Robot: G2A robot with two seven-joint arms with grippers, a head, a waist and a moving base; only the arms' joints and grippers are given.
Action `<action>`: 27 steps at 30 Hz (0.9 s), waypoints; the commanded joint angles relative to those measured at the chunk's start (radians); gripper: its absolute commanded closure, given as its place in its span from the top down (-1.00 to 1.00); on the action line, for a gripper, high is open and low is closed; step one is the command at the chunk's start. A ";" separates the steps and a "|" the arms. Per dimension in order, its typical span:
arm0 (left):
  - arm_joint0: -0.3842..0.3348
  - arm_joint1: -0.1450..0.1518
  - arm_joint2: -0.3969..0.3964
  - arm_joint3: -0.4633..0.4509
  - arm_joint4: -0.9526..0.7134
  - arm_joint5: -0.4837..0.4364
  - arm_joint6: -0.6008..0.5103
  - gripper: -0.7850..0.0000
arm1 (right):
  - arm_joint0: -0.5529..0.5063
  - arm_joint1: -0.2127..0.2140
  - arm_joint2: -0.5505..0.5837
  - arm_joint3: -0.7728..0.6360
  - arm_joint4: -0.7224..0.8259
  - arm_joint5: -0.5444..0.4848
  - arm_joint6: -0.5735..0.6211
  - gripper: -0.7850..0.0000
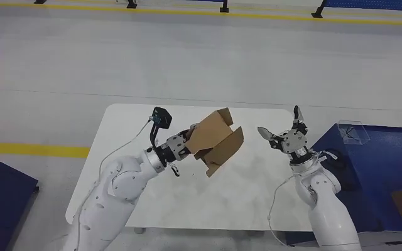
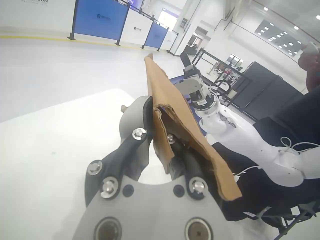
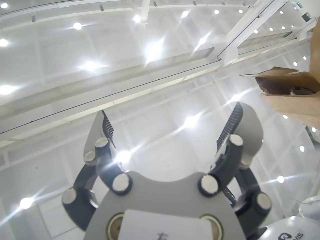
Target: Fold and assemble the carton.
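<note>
A brown cardboard carton (image 1: 217, 139), partly unfolded with flaps spread, hangs above the middle of the white table (image 1: 125, 125). My left gripper (image 1: 187, 142) is shut on the carton's near edge. In the left wrist view the carton (image 2: 172, 116) rises between the fingers (image 2: 140, 128) as a thin tilted sheet. My right gripper (image 1: 279, 128) stands open to the right of the carton, apart from it and raised off the table. The right wrist view looks up past the open gripper (image 3: 172, 123), with a corner of the carton (image 3: 287, 88) off to one side.
A dark blue bin (image 1: 370, 169) with a clear plastic piece (image 1: 352, 130) on its rim stands right of the table. A blue object (image 1: 12, 188) sits on the floor at left. Bare tabletop lies in front of and behind the carton.
</note>
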 commanded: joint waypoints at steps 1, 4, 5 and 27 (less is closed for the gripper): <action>0.000 0.000 0.000 0.000 0.001 0.000 0.000 -1.00 | 0.000 0.000 0.000 0.000 0.000 0.000 0.000 1.00; 0.004 0.000 0.001 -0.001 -0.009 0.001 0.002 -1.00 | -0.002 0.000 -0.003 -0.002 0.002 0.006 -0.003 1.00; 0.015 -0.002 0.005 -0.002 -0.059 -0.001 0.000 -1.00 | -0.008 -0.001 -0.013 -0.013 0.020 0.038 -0.007 1.00; -0.095 -0.034 0.030 0.264 -1.372 0.773 -0.561 -1.00 | -0.049 0.021 0.069 -0.146 -0.370 -0.091 0.262 1.00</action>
